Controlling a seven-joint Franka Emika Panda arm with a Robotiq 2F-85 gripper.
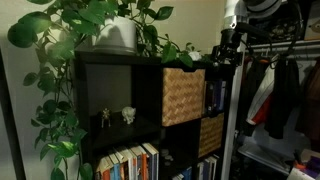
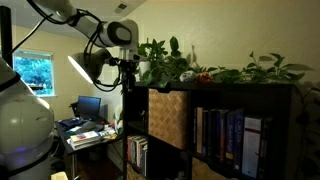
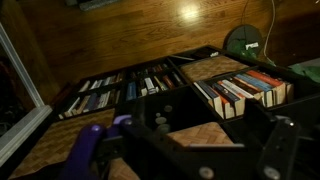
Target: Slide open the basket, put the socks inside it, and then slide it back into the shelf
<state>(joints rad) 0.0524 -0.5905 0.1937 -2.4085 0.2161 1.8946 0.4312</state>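
The black-brown shelf (image 1: pixel 120 100) (image 2: pixel 270 110) shows in both exterior views. The light tan woven basket (image 1: pixel 183 96) (image 2: pixel 168 118) sits pushed into an upper cubby. My gripper (image 1: pixel 228 47) (image 2: pixel 128 78) hangs by the shelf's top corner, just above and to the side of the basket, touching nothing. In the wrist view the fingers (image 3: pixel 200 150) stand wide apart with woven straw (image 3: pixel 195 133) showing between them. A purple thing (image 3: pixel 88 142) lies at the lower left; I cannot tell what it is. I cannot make out the socks.
Leafy potted plants (image 1: pixel 110 30) (image 2: pixel 170 60) cover the shelf top. Books (image 1: pixel 130 162) (image 2: pixel 225 135) fill other cubbies. A darker, smaller basket (image 1: pixel 210 135) sits lower down. A metal clothes rack (image 1: pixel 280 90) stands beside the shelf. A desk with a monitor (image 2: pixel 88 105) is behind the arm.
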